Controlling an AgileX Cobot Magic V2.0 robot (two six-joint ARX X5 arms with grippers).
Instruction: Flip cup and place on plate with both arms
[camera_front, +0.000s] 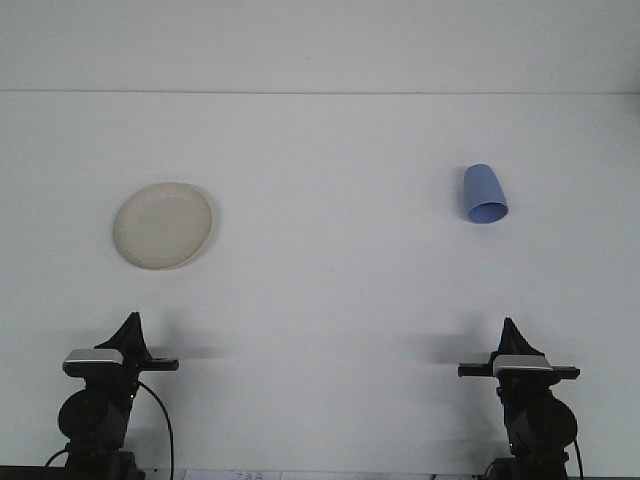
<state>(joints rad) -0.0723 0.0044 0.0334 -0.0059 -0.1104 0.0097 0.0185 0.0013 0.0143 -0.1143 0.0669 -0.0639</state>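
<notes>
Far ahead of the right hand (511, 335): blue cup (484, 194), on its side; plate (162, 225) ahead of left hand (131, 330). Fingers nearly closed. Advised: grip cup's wall squarely.

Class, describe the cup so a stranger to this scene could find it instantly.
Start at the white table and look to its far right side, beyond the right gripper. There sits the blue cup, the only coloured object; the plate opposite is flat and cream.

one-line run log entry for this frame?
stage: pre-grasp | blue cup: on its side, table right | plate: bare, table left | left gripper: near edge, clear of plate | right gripper: near edge, clear of cup
</notes>
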